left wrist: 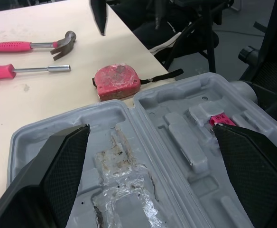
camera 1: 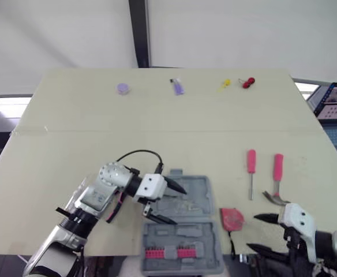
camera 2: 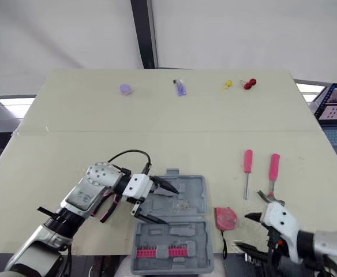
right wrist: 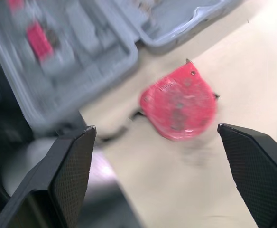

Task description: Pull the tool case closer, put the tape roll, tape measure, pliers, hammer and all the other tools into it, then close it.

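Note:
The grey tool case [camera 1: 183, 234] lies open at the table's front edge, its front half holding pink bits [camera 1: 168, 253]. My left gripper [camera 1: 179, 206] hovers open over the case's left side, nothing between its fingers [left wrist: 62, 171]. A red tape measure [camera 1: 232, 218] lies just right of the case. My right gripper [camera 1: 252, 232] stands open right beside it, and in the right wrist view the tape measure [right wrist: 179, 102] lies ahead between the fingers. Right of those are a pink-handled hammer [camera 1: 277, 173] and a pink-handled driver [camera 1: 251, 170]. Far back lies a purple tape roll [camera 1: 123, 88].
Along the far edge lie a purple tool [camera 1: 178, 86], a small yellow item [camera 1: 224, 85] and red cherries [camera 1: 247, 83]. The case overhangs the table's front edge [camera 1: 111, 251]. A black chair [left wrist: 271, 57] stands beyond that edge.

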You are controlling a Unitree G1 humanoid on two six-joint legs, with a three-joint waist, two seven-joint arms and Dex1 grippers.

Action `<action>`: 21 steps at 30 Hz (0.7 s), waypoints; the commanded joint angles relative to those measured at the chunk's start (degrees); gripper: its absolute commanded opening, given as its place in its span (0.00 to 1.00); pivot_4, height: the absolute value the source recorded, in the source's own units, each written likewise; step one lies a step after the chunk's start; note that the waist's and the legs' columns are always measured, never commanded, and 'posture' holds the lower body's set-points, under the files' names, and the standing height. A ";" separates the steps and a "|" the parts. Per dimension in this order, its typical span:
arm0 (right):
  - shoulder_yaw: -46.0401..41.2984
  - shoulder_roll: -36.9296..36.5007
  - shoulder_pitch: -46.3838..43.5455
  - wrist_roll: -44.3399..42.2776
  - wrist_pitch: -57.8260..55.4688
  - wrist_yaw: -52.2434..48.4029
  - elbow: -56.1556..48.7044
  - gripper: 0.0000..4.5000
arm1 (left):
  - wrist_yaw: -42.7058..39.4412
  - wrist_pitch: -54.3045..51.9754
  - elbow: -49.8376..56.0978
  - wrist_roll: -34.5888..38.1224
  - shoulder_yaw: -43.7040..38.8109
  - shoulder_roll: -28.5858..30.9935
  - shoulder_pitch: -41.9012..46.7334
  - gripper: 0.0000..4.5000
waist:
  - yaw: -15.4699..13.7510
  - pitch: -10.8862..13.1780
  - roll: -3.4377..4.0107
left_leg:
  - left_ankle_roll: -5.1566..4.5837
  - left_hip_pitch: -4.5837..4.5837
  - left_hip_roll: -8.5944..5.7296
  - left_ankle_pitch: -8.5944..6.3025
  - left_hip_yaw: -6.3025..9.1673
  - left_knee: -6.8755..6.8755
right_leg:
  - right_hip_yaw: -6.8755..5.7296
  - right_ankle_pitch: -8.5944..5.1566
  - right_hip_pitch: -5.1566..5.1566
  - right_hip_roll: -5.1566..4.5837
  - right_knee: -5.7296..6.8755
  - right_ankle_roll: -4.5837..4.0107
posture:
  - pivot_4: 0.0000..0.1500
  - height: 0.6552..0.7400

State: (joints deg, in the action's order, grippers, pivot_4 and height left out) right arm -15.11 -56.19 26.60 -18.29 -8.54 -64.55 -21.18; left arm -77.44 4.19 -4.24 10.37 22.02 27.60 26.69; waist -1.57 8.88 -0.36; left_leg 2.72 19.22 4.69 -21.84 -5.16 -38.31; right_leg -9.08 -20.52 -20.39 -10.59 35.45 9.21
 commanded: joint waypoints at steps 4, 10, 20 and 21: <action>11.67 2.13 -14.98 7.55 23.30 -8.84 21.89 0.99 | 0.42 2.24 0.95 -1.39 0.10 0.44 0.13 1.00 | 0.15 0.02 0.00 | 0.00 0.04 -0.01 0.00 -0.02 -0.23 | -0.01 0.00 0.01 -0.01 0.00 0.00 | 1.00 1.00; 15.71 5.98 -21.76 7.54 34.58 -10.28 29.71 0.99 | 1.56 1.89 1.65 -0.72 -1.33 1.32 -0.64 1.00 | 0.22 0.03 0.04 | -0.03 0.08 0.01 -0.02 -0.01 -0.55 | -0.01 0.00 0.01 -0.01 0.08 0.00 | 1.00 1.00; 19.67 8.62 -28.51 6.28 38.93 -13.13 37.18 0.99 | 2.31 0.31 4.33 -0.42 -2.09 2.63 -2.23 1.00 | 0.18 0.03 0.07 | -0.06 0.09 0.02 -0.03 -0.01 -0.64 | 0.00 0.00 0.02 -0.01 0.13 0.00 | 1.00 1.00; 20.03 8.66 -28.87 6.17 38.65 -13.62 37.74 0.99 | 2.43 0.14 4.52 -0.37 -2.24 2.76 -2.40 1.00 | 0.17 0.03 0.07 | -0.06 0.09 0.02 -0.03 -0.01 -0.65 | 0.00 0.00 0.02 -0.01 0.13 0.00 | 1.00 1.00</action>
State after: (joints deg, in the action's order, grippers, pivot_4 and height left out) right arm 4.73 -47.19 -2.14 -10.75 29.78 -76.59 16.27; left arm -75.37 4.42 -2.03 8.92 20.63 30.08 24.54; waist -1.40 8.91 -0.29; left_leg 2.66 19.31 4.71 -21.87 -5.17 -38.96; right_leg -9.09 -20.51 -20.37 -10.60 35.57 9.21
